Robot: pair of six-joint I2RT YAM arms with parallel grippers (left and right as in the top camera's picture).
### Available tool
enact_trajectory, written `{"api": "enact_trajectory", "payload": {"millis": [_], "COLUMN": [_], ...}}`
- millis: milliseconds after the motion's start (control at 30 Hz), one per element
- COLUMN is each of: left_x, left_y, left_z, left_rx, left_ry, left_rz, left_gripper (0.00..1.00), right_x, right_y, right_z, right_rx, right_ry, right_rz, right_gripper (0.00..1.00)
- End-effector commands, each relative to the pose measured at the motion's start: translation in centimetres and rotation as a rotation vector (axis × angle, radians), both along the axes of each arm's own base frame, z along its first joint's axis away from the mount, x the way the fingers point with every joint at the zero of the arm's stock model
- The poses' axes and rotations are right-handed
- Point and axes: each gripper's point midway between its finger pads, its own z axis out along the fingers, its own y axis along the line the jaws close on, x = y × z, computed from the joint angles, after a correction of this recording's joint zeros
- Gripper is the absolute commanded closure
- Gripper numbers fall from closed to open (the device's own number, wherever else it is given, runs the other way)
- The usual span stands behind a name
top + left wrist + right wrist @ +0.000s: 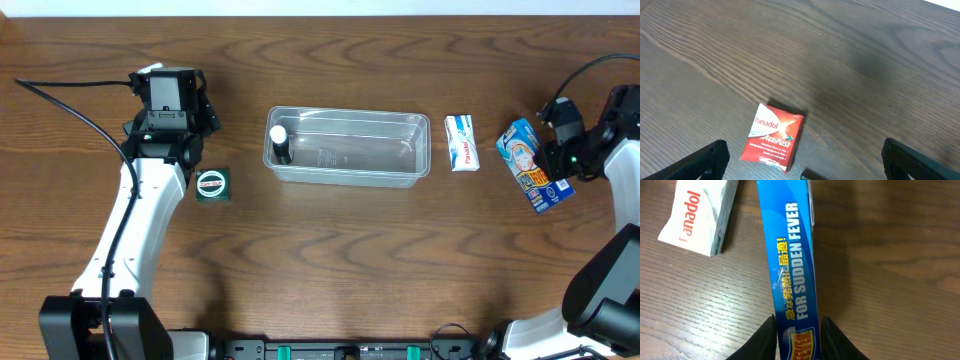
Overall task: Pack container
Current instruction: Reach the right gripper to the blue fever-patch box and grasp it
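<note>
Two end effectors: right [798,321] clamped on blue box [790,255] near white box [700,215]; left [804,147] apart.

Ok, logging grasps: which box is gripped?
The blue fever box, between the right gripper's fingers; the white Panadol box and red Panadol box lie free.

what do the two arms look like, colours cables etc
Both arms are smooth white links joined by black joint housings. A thin black cable runs to the left arm, and another arcs over the right arm. The end effector fingers are matte black and wedge-shaped.
</note>
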Motion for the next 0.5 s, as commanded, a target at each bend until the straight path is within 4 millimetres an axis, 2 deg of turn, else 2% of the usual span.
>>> {"api": "enact_trajectory", "payload": {"millis": [0, 300, 467], "left_x": [0.1, 0.1, 0.1], "left_y": [0.3, 0.3, 0.3], "left_z": [0.7, 0.7, 0.7], "left_rx": [0.011, 0.011, 0.011], "left_ry": [-0.013, -0.013, -0.013], "left_rz": [0.01, 0.01, 0.01], "left_gripper": [0.02, 0.02, 0.02], "right_x": [1.0, 1.7, 2.9], "right_y": [0.8, 2.5, 5.5], "right_z": [0.2, 0.5, 1.3], "right_rx": [0.003, 0.0, -0.024], "right_ry": [-0.015, -0.024, -0.037], "right_rz": [0.027, 0.074, 0.15], "right_gripper": [0.77, 0.82, 0.84]}}
